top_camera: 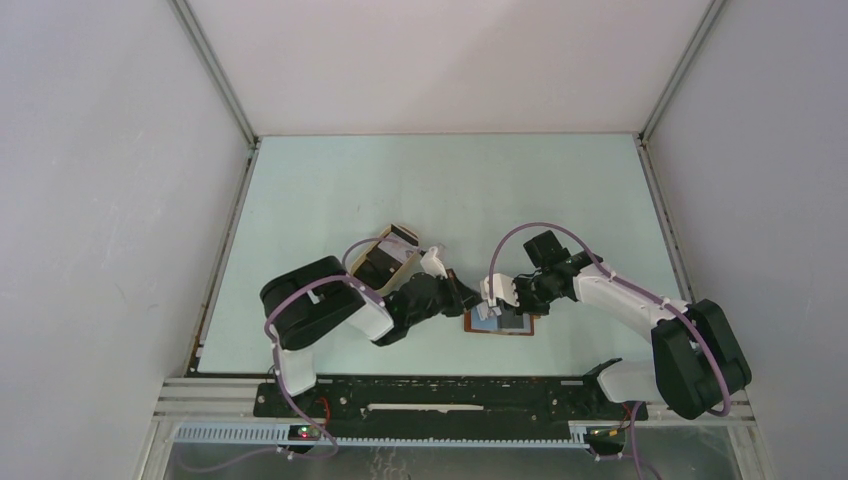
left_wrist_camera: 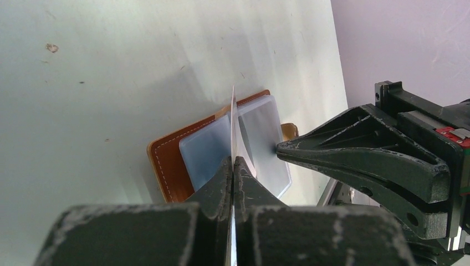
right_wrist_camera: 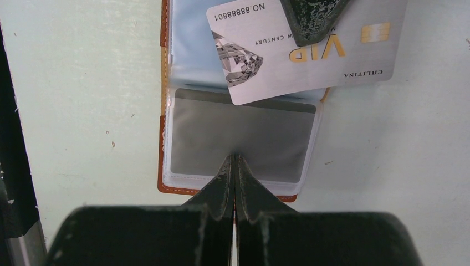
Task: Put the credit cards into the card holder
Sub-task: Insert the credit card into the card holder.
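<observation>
The card holder (right_wrist_camera: 162, 166) lies open on the table, brown with clear sleeves; it is also in the top view (top_camera: 515, 328) and the left wrist view (left_wrist_camera: 165, 160). A grey card (right_wrist_camera: 241, 138) sits inside the near sleeve. My left gripper (left_wrist_camera: 233, 159) is shut on a silver VIP credit card (right_wrist_camera: 277, 61), which stands edge-on (left_wrist_camera: 233, 119) over the sleeves with its lower corner at the fold. My right gripper (right_wrist_camera: 234, 158) is shut with nothing between its fingers, and its tips rest against the near sleeve. In the top view both grippers, left (top_camera: 468, 297) and right (top_camera: 492, 300), meet above the card holder.
A rectangular tan tray (top_camera: 392, 252) sits behind the left arm's wrist. Grey enclosure walls close in the pale green table (top_camera: 440, 190) on three sides. A black rail (top_camera: 450, 395) runs along the near edge between the arm bases.
</observation>
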Action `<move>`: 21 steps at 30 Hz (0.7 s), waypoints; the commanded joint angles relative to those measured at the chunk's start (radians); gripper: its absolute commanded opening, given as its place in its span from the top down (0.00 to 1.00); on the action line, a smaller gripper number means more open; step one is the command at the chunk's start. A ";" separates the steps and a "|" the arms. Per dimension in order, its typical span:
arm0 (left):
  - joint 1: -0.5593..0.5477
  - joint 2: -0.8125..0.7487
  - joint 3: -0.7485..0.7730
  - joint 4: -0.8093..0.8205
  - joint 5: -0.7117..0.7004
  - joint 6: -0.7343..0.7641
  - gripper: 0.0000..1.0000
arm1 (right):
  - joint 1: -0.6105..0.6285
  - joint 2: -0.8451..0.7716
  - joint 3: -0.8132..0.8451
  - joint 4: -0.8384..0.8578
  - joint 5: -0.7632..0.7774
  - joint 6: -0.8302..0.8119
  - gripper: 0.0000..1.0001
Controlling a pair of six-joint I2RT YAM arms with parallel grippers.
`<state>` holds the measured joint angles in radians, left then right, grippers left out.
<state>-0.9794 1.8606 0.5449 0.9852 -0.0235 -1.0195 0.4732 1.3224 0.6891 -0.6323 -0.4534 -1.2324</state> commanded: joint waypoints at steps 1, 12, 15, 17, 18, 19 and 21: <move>-0.013 -0.034 0.015 -0.085 -0.025 0.052 1.00 | 0.010 0.026 -0.004 -0.045 0.028 -0.020 1.00; -0.031 -0.024 0.060 -0.149 -0.020 0.072 1.00 | 0.013 0.029 -0.004 -0.046 0.027 -0.021 1.00; -0.036 -0.018 0.065 -0.150 -0.015 0.069 1.00 | 0.015 0.028 -0.004 -0.047 0.025 -0.021 1.00; -0.040 -0.012 0.070 -0.149 -0.007 0.064 1.00 | 0.015 0.026 -0.004 -0.046 0.025 -0.021 1.00; -0.042 -0.008 0.073 -0.149 -0.003 0.060 1.00 | 0.015 0.026 -0.004 -0.047 0.025 -0.021 1.00; -0.044 -0.006 0.076 -0.149 0.002 0.057 1.00 | 0.015 0.026 -0.003 -0.047 0.024 -0.021 1.00; -0.049 -0.002 0.078 -0.149 0.006 0.051 1.00 | 0.015 0.026 -0.001 -0.049 0.023 -0.020 1.00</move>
<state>-1.0096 1.8442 0.5964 0.8856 -0.0223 -0.9947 0.4786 1.3224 0.6907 -0.6338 -0.4492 -1.2343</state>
